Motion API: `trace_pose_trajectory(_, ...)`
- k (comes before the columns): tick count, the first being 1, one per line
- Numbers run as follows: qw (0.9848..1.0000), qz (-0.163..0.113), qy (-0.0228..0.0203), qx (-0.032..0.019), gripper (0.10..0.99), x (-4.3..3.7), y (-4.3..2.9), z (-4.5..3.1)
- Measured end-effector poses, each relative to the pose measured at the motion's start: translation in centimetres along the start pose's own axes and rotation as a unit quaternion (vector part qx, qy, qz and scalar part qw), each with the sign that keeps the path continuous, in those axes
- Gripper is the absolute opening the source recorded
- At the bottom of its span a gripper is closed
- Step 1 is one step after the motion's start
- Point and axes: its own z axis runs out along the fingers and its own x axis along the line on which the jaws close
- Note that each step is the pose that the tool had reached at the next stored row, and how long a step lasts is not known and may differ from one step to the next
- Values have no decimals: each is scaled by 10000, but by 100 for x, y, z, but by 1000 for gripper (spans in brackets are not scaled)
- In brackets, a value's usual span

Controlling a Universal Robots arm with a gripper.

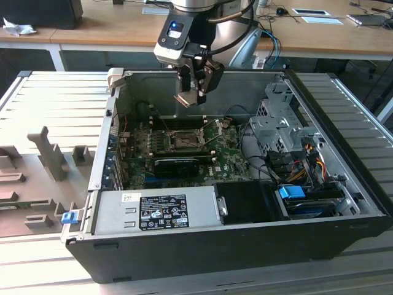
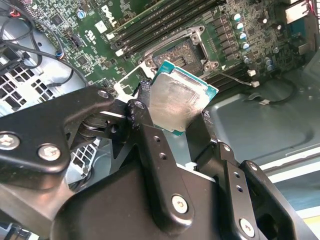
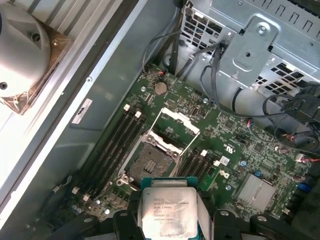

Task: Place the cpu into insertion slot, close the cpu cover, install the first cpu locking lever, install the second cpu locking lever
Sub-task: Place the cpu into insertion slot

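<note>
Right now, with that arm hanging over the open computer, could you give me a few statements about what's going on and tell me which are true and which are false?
1. The pincer grips the cpu. True.
2. The cpu sits in the insertion slot. False: it is held in the air above the board, and the slot is empty.
3. The cpu cover is shut over the slot. False: it stands swung open at the slot's edge.
4. The computer case is open, with its board in plain sight. True.
</note>
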Motion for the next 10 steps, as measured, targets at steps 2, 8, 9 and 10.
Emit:
trace_pose_trajectory(2, 10000, 50, -4, -1, 529, 0, 0, 0)
trace_pose_trajectory(8, 9999, 164, -14, -3, 529, 0, 0, 2)
trace_pose_trajectory(9, 9998, 194, -16, -4, 529, 0, 0, 2)
trace_pose_trajectory(10, 9998, 212, -18, -4, 529, 0, 0, 2)
